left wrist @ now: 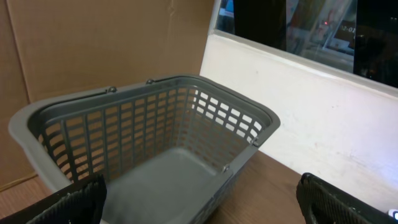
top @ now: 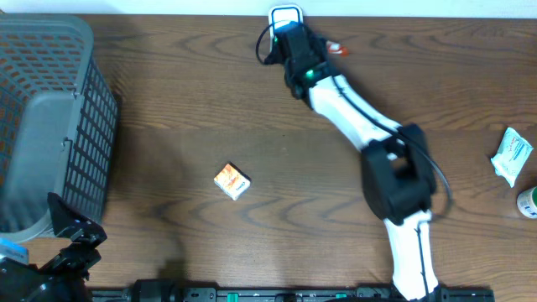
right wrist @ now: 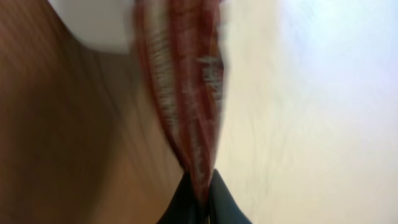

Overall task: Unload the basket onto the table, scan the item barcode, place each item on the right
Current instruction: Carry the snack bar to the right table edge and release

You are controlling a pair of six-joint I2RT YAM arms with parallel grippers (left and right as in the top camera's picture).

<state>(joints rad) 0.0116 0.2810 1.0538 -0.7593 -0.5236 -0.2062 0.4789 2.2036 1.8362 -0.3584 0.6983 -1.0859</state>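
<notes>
Your right claw (right wrist: 199, 186) is pinched fully shut on the lower end of a red packet (right wrist: 186, 93). Its striped wrapper runs up from the black fingertips in the right wrist view, but that view is too blurred for you to read any print or barcode. From overhead you see the right arm (top: 369, 126) reaching from the near edge of the table (top: 168, 101) to its far edge, and a bit of the packet (top: 336, 49) shows just to the right of the wrist. Just beyond the wrist, at the far edge, stands a white device (top: 285, 15) with a blue outline; you cannot tell whether the packet touches it. Your left claw (left wrist: 205, 205) is spread wide and holds nothing. Its two dark fingers (left wrist: 68, 202) sit at the bottom corners of the left wrist view, and the grey basket (left wrist: 186, 81) stands ahead of them on the table. From overhead, that claw sits at the near left corner, just beside the basket's near end. A small orange box (top: 232, 181) lies near the middle of the table, well apart from both claws. At the right edge lies a white-and-green pouch (top: 510, 155), and nearer you a round green-and-white thing (top: 529, 202), cut off by the frame.
</notes>
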